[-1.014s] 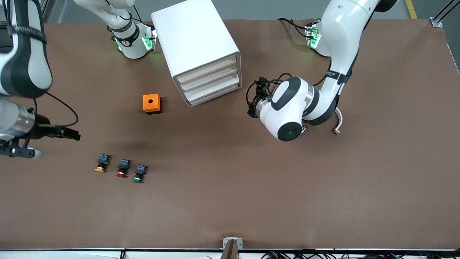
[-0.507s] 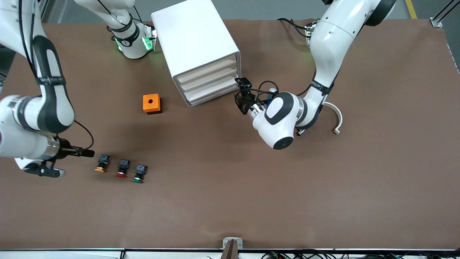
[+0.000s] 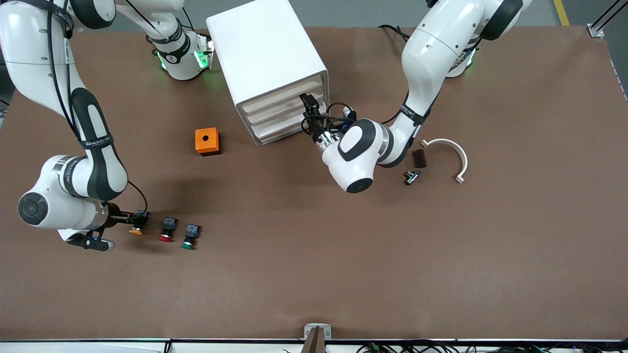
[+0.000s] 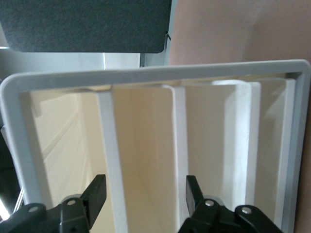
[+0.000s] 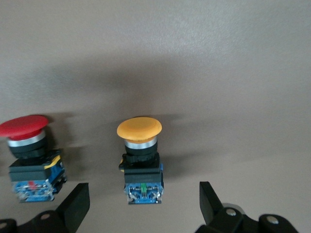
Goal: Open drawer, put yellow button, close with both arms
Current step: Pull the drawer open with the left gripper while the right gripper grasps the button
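Note:
The white cabinet (image 3: 267, 59) stands at the back of the table with all its drawers shut; the uppermost drawer (image 3: 280, 95) is closed. My left gripper (image 3: 309, 105) is open, close in front of the drawer fronts at the cabinet's left-arm end. In the left wrist view (image 4: 145, 194) its jaws straddle a drawer front inside the cabinet frame (image 4: 146, 75); I cannot tell which drawer. The yellow button (image 3: 137, 226) lies on the table near the right arm's end. My right gripper (image 3: 128, 217) is open above the yellow button (image 5: 140, 155), its jaws not yet around it.
A red button (image 3: 167, 229) and a green button (image 3: 190, 236) lie beside the yellow one; the red button (image 5: 29, 150) also shows in the right wrist view. An orange box (image 3: 207, 141) stands near the cabinet. A white curved piece (image 3: 449, 149), a brown block (image 3: 419, 158) and a small metal part (image 3: 411, 176) lie toward the left arm's end.
My right arm swung down and its gripper came near the yellow button, still above it. My left gripper moved up to the cabinet's drawer fronts, uncovering the small parts by the curved piece.

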Robot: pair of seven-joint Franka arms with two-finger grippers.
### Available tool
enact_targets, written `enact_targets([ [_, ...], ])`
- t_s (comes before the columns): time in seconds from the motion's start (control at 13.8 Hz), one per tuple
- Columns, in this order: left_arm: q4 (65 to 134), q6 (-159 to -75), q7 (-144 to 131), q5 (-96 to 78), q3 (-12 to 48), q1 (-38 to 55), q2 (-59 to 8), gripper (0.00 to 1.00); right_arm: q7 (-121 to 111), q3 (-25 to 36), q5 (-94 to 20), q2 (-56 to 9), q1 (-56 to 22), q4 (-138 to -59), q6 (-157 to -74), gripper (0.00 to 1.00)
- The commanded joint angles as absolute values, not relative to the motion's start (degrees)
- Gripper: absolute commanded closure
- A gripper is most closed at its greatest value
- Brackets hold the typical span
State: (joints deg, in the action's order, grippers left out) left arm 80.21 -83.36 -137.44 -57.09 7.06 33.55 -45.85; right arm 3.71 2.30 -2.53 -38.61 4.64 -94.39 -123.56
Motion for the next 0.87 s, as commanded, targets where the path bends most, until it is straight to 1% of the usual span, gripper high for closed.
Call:
enact_targets([
  [0.0, 79.1, -82.3, -139.3, -59.9, 6.8, 33.0, -46.1, 0.32, 4.0, 1.4, -3.3, -40.2, 5.5, -93.6, -124.0, 0.0],
  [0.22, 79.0, -82.3, -140.7, -62.9, 6.8, 33.9, -46.1, 0.33, 4.0, 1.3, -3.3, -41.3, 5.4, -93.6, -124.8, 0.01],
  [0.29, 79.0, -82.3, -141.1, -63.3, 6.8, 33.9, -46.1, 0.34, 4.0, 1.3, -3.3, -41.5, 5.4, -93.6, -124.8, 0.04],
  [0.36, 78.9, -82.3, -141.1, -63.3, 6.8, 34.0, -45.9, 0.36, 3.9, 1.3, -3.3, -41.5, 5.3, -93.6, -124.7, 0.09],
  [0.51, 78.7, -82.3, -141.1, -63.8, 6.9, 34.2, -46.1, 0.36, 3.6, 1.3, -3.3, -41.5, 5.0, -93.6, -124.5, 0.28],
  [0.65, 78.7, -82.3, -140.8, -63.8, 7.1, 36.0, -46.4, 0.36, 3.8, 1.3, -3.2, -41.4, 4.0, -93.4, -124.1, 0.57],
  [0.72, 78.7, -82.3, -140.7, -63.8, 7.1, 36.5, -46.4, 0.36, 3.8, 1.3, -3.2, -41.3, 3.9, -93.3, -124.1, 0.69],
  [0.8, 78.7, -82.3, -140.5, -63.8, 7.1, 36.6, -46.3, 0.43, 3.8, 1.3, -3.1, -41.3, 3.9, -93.1, -124.1, 0.81],
])
